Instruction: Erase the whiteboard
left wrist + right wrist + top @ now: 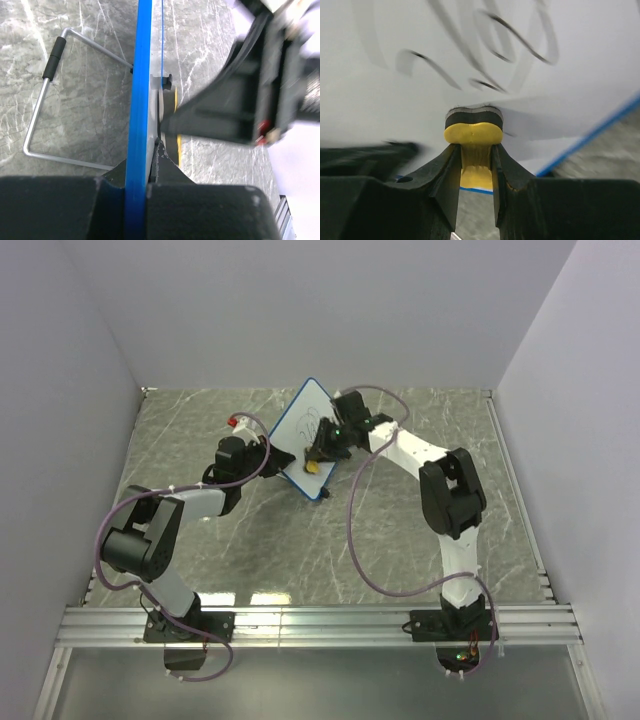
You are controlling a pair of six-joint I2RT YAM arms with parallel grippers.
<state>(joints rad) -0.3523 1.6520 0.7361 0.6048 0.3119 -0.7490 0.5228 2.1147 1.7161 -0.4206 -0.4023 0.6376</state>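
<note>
Just above the middle of the frame, a small rectangular whiteboard with a thin blue frame (291, 440) stands tilted on the grey marbled worktop (250, 540), with a black scribble (308, 425) on its face. The left end effector (284, 458) grips its lower left edge. The right end effector (317, 459) holds a small yellow eraser (312, 467) against the board's lower part. A small red object (238, 422) sits left of the board.
</note>
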